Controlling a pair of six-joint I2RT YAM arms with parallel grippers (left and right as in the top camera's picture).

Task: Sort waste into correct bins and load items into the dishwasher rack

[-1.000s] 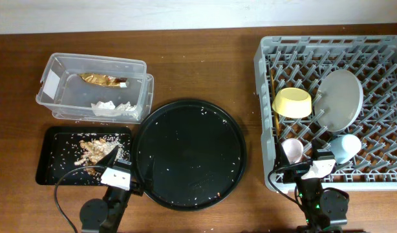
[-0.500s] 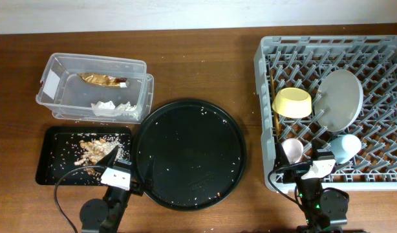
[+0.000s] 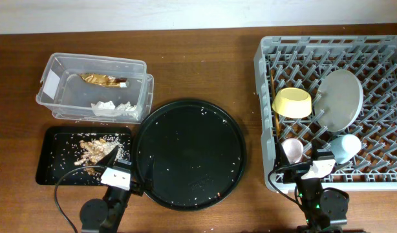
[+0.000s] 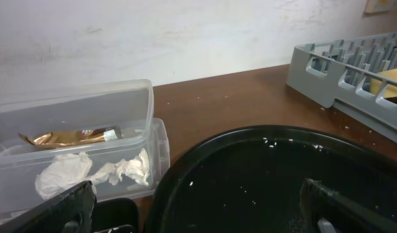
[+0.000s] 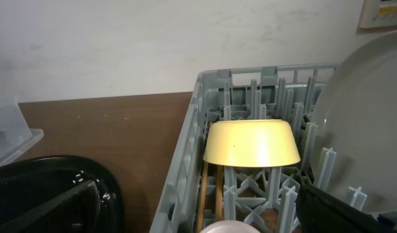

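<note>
The grey dishwasher rack point(image 3: 379, 48) holds the grey plate point(image 3: 341, 98), yellow bowl point(image 3: 293, 102), pink cup point(image 3: 292, 149), blue cup point(image 3: 344, 147) and wooden chopsticks point(image 3: 275, 113). The clear tub point(image 3: 69, 97) holds the golden-brown wrapper point(image 3: 103, 80) and white tissue point(image 3: 114, 107). The shallow black tray point(image 3: 51, 169) holds food scraps point(image 3: 94, 149). My left gripper point(image 4: 198, 220) is open and empty over the round tray's left edge. My right gripper point(image 5: 205, 213) is open and empty at the rack's front left corner, facing the bowl point(image 5: 252, 142) and chopsticks point(image 5: 203, 194).
A large round black tray point(image 3: 189, 154) dotted with rice crumbs lies between the bins and the rack. Both arm bases sit at the table's front edge. A pale wall stands behind the table.
</note>
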